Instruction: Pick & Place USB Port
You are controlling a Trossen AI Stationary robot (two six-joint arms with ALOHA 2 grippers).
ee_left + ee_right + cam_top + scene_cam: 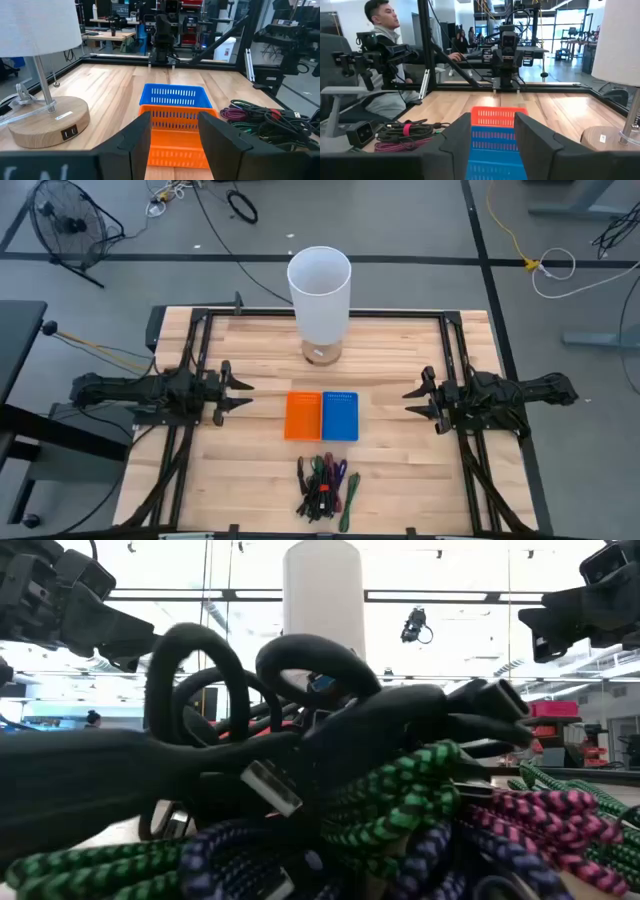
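A tangle of USB cables (pixel 322 485), black, green, purple and pink braided, lies on the table near its near edge; it fills the low view (pixel 330 800). A lamp with a white shade (pixel 319 280) stands on a round wooden base (pixel 47 120) that has a USB port (pixel 69 133) in its side, near the far edge. My left gripper (pixel 243 397) hovers open at the table's left, my right gripper (pixel 412 402) open at the right; both point toward the baskets between them. Neither touches anything.
An orange basket (pixel 302 416) and a blue basket (pixel 340 416) sit side by side at the table's middle, between the lamp and the cables. A black frame (pixel 330 312) runs round the table. A person (pixel 385 55) sits beyond the table's left side.
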